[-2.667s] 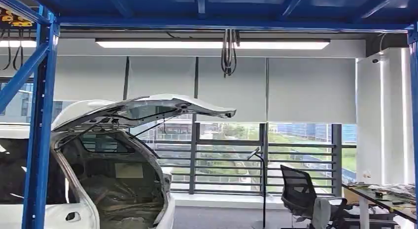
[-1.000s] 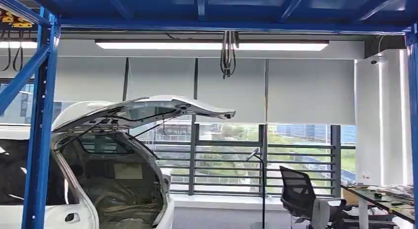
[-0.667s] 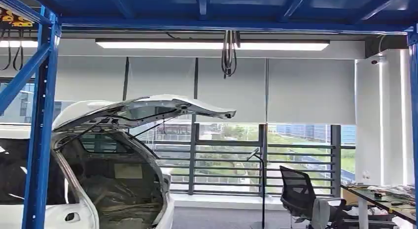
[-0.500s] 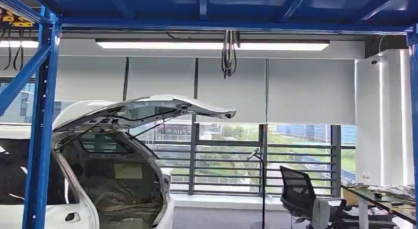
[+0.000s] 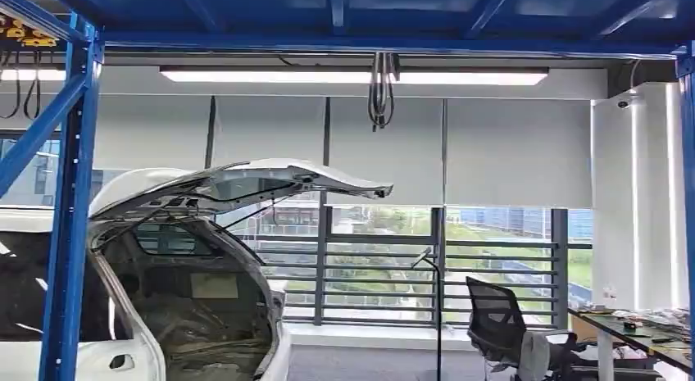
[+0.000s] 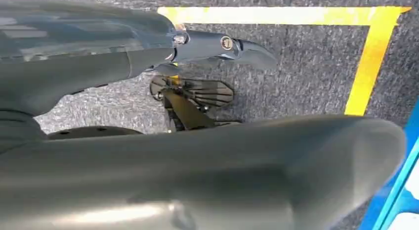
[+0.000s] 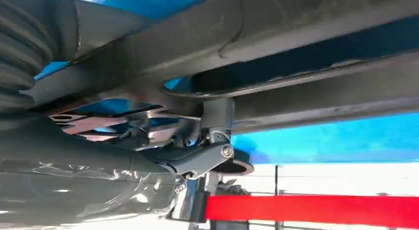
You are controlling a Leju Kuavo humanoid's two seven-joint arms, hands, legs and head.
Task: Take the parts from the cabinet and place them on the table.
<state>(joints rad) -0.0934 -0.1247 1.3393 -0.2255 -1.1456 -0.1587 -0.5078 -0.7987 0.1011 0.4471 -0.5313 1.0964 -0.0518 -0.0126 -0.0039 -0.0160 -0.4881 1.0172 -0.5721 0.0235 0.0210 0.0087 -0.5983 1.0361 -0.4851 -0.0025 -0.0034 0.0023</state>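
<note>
left hand (image 6: 207,141): fingers apart, empty, above grey carpet (image 6: 296,67) with yellow tape (image 6: 365,67) | right hand (image 7: 148,161): grips long grey part (image 7: 296,57), held by blue rack (image 7: 336,136) | white car (image 5: 164,258), tailgate raised

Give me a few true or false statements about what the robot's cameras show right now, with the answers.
1. The white car's tailgate is raised. True.
2. The office chair stands left of the car. False: it stands to the right, near the table.
3. The rack's frame is red. False: it is blue.
4. Yellow lines mark the grey floor below the left hand. True.
5. The ceiling light is on. True.
</note>
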